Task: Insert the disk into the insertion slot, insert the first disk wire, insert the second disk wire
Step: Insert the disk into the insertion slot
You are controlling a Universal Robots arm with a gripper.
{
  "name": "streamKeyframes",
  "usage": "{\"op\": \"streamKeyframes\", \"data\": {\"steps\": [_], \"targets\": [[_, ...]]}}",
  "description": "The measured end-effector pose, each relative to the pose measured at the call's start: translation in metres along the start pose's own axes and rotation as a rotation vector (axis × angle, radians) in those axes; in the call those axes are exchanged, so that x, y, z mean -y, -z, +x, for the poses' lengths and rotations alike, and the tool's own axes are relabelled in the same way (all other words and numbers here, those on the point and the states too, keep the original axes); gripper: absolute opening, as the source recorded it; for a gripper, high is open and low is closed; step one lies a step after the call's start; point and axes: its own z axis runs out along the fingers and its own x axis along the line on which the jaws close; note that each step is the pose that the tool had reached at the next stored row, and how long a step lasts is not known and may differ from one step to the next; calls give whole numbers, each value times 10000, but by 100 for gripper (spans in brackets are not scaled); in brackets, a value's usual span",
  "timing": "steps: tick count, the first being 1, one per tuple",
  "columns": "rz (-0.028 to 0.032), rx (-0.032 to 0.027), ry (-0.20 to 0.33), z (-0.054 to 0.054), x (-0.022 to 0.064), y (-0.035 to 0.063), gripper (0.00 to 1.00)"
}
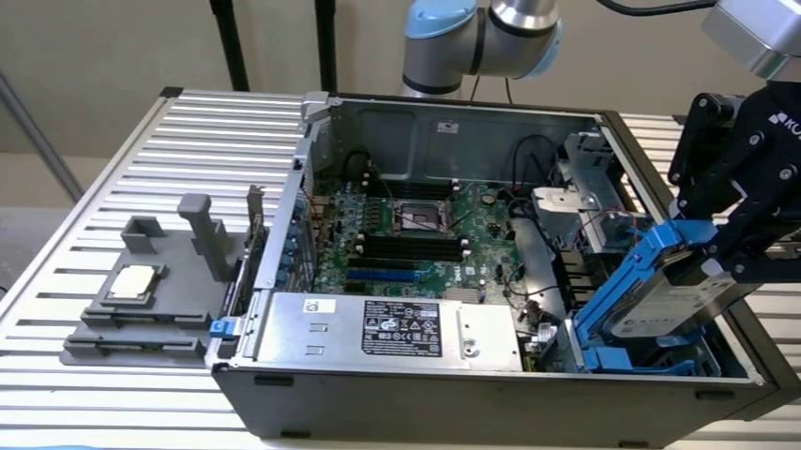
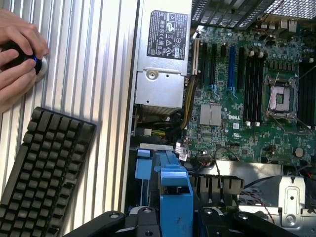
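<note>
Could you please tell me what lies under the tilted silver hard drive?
The grey sheet-metal drive bay with blue plastic rails shows below the silver hard drive; its floor is covered.

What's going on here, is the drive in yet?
The end effector grips the disk in its blue carrier and holds it tilted over the insertion slot, at the exterior view's right of the open computer case. The disk's lower end is down by the slot's blue rails, but it is not seated. In the wrist view, a person's hands are near a keyboard.
</note>
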Motion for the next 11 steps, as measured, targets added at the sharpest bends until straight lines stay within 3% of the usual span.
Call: {"op": "streamKeyframes", "data": {"steps": [5,11], "targets": [[0,-4,0,-9,-5,105,32],[5,-8,-76,-10,-5,113,32]]}}
